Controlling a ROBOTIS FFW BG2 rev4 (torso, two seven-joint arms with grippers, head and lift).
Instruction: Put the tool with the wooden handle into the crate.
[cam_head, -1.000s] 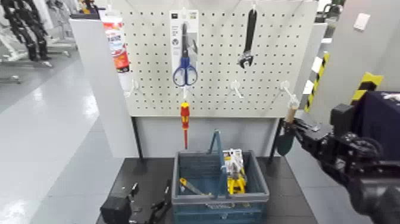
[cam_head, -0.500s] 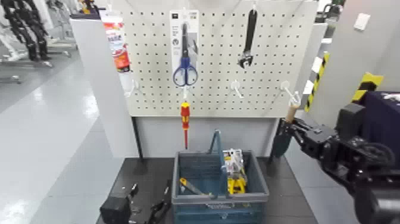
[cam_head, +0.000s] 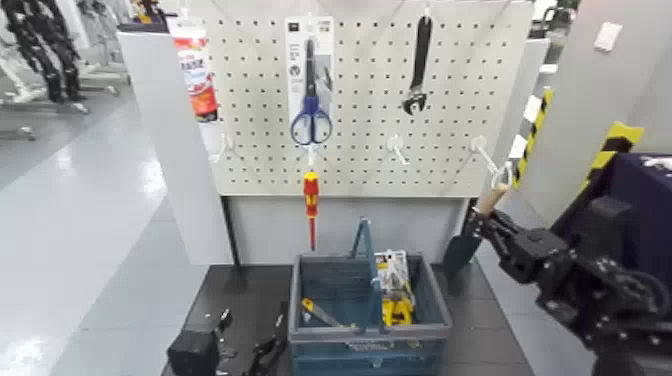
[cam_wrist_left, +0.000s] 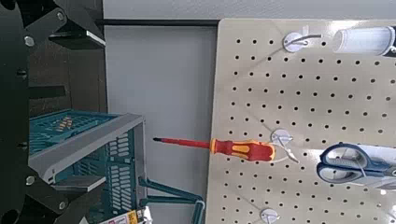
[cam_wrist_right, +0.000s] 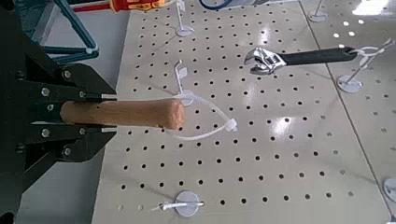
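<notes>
The tool with the wooden handle (cam_head: 478, 224) is a small trowel with a tan grip and a dark green blade. It hangs in the air just off the pegboard's lower right corner, with its blade pointing down and left. My right gripper (cam_head: 492, 226) is shut on the tan handle (cam_wrist_right: 121, 113). A white loop dangles from the handle's end. The blue-grey crate (cam_head: 369, 352) with its teal loop handle (cam_head: 362, 250) stands on the dark table, below and left of the trowel. My left gripper (cam_head: 250, 338) rests low beside the crate's left side, jaws apart and holding nothing.
The white pegboard (cam_head: 365, 150) holds blue scissors (cam_head: 311, 110), a black wrench (cam_head: 418, 65), a red-and-yellow screwdriver (cam_head: 311, 205) and bare white hooks (cam_head: 487, 155). Several yellow tools (cam_head: 396, 295) lie in the crate. A yellow-black striped post (cam_head: 535, 125) stands to the right.
My right arm has risen and drawn back from the pegboard with the trowel. The blade has swung down and left toward the crate. The left arm has not moved.
</notes>
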